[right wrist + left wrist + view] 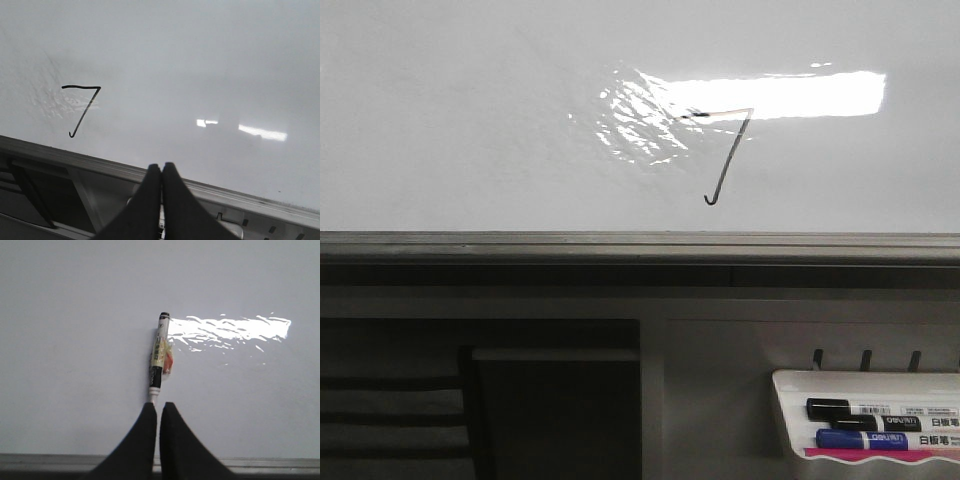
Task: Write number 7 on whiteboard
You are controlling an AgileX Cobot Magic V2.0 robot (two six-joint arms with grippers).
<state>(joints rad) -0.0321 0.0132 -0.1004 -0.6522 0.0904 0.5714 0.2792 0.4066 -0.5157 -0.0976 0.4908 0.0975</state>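
Observation:
The whiteboard point(470, 120) fills the upper part of the front view, with a bright glare on it. The number 7 point(728, 155) is drawn in thin dark line beside the glare, its stem ending in a small hook. It also shows in the right wrist view point(84, 111). My left gripper point(158, 405) is shut on the near end of a black marker point(159, 355) with a yellow label, which points out toward the board point(75, 340). My right gripper point(162, 165) is shut and empty over the board's lower rail, to the right of the 7. Neither gripper shows in the front view.
A grey metal rail point(620, 245) runs along the board's lower edge. Below it at the right hangs a small white tray point(790, 400) holding two black markers point(860, 409) and a blue marker point(865, 439). A dark opening lies at lower left.

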